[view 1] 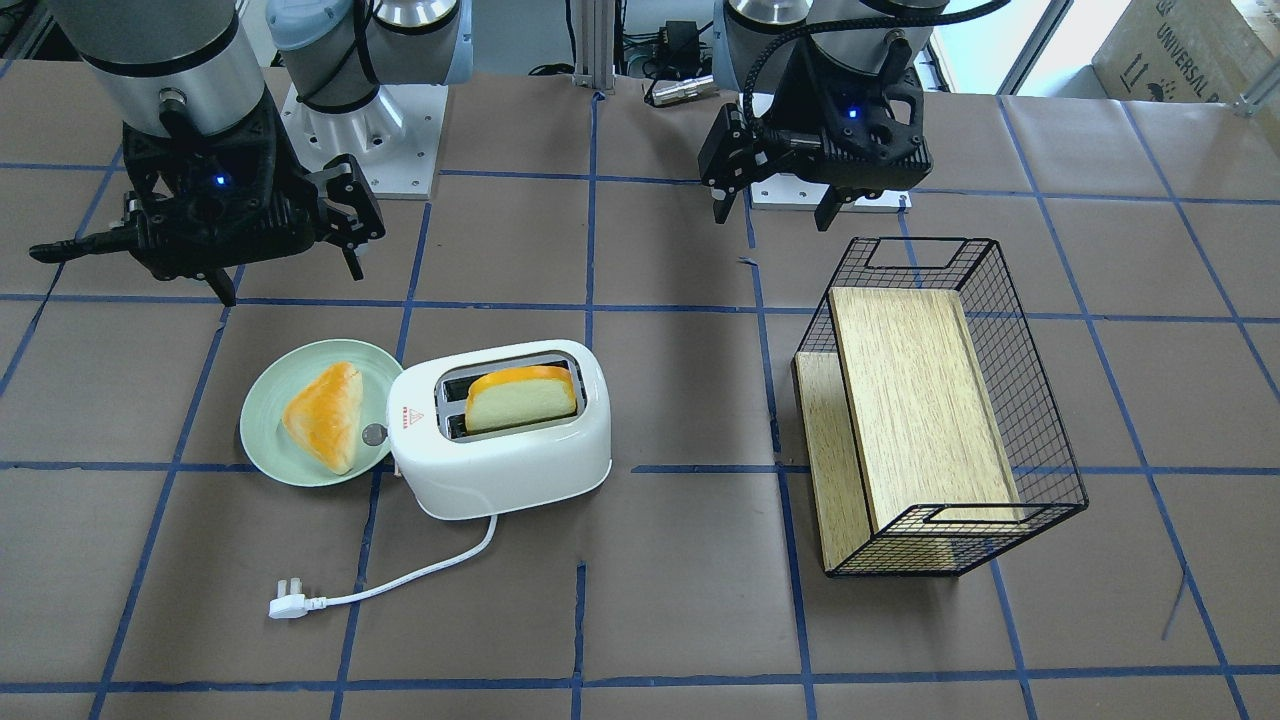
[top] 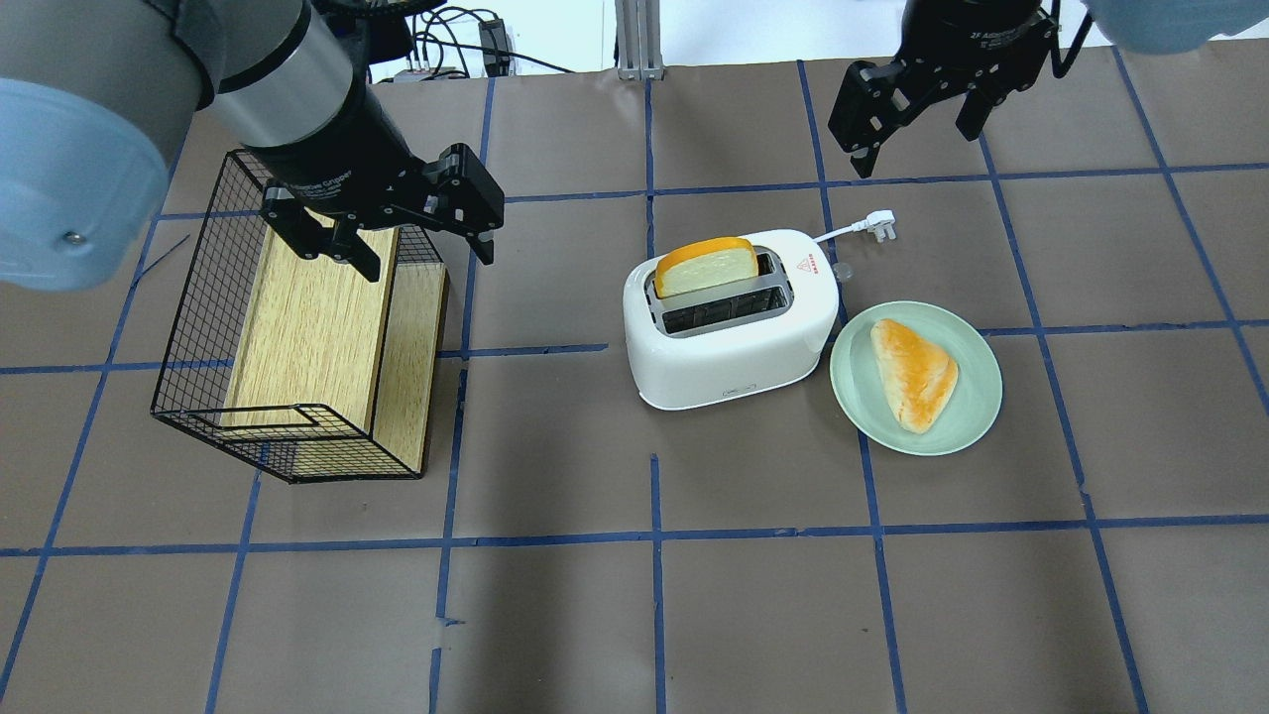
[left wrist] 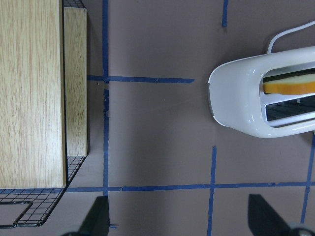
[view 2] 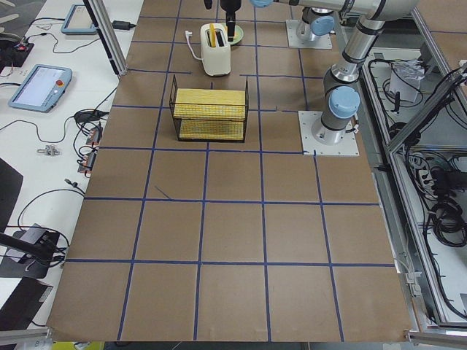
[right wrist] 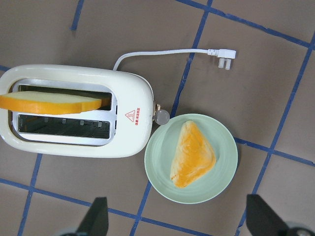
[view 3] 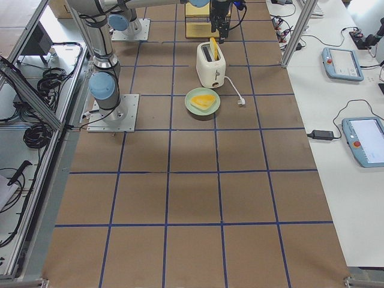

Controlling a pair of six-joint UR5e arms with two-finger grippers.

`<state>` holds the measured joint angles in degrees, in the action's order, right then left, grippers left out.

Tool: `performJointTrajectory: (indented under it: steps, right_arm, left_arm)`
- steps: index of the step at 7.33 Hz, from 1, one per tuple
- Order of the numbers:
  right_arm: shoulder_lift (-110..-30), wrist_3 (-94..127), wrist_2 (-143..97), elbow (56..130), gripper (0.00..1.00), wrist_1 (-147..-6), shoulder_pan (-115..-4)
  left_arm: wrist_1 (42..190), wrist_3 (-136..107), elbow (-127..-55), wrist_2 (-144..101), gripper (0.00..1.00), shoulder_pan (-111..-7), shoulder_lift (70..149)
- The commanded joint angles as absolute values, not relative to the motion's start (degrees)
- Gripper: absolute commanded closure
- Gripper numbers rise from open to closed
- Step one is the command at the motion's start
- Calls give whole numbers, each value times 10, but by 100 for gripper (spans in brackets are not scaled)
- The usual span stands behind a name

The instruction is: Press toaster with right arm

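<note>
The white two-slot toaster (view 1: 500,465) (top: 729,357) (right wrist: 130,140) stands mid-table with a bread slice (view 1: 520,400) (top: 706,268) upright in one slot; the other slot is empty. Its grey knob (view 1: 375,433) (right wrist: 162,116) faces the plate, and its cord ends in a plug (view 1: 285,605) (top: 880,226). My right gripper (view 1: 292,283) (top: 917,149) (right wrist: 179,219) is open and empty, hovering high, behind the plate and toaster. My left gripper (view 1: 774,218) (top: 429,264) (left wrist: 179,219), the one with the ribbed hose, is open and empty above the basket's edge.
A pale green plate (view 1: 262,420) (top: 977,397) with a triangular bread piece (view 1: 325,415) (top: 917,372) touches the toaster's knob end. A black wire basket (view 1: 1040,420) (top: 198,327) holding wooden boards (view 1: 920,400) lies on the left arm's side. Blue tape lines grid the brown table.
</note>
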<state>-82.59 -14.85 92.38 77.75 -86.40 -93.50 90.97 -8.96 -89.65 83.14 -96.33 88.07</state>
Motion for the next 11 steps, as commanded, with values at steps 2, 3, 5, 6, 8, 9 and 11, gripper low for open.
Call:
performJointTrajectory:
  steps: [2,3,5,6,8,9,11]
  right_arm:
    - [-816,-132,916,780,0,-866,-932]
    - [-806,-114,922,783,0,-861,-926]
    - [-806,-45,925,783,0,-851,-927]
    - [-809,-29,924,783,0,-850,-929]
    - [-809,-6,924,780,0,-853,-930]
    - [-806,-7,916,782,0,-853,-929]
    - [-806,-7,916,782,0,-853,-929]
  left_arm:
    - [910,-90,-896,831,0,-963,881]
    - [910,-90,-896,831,0,-963,881]
    - [910,-90,-896,831,0,-963,881]
    - [910,-90,-896,831,0,-963,881]
    - [910,-90,-896,831,0,-963,881]
    - [910,-90,-896,831,0,-963,881]
    - [910,-90,-896,831,0,-963,881]
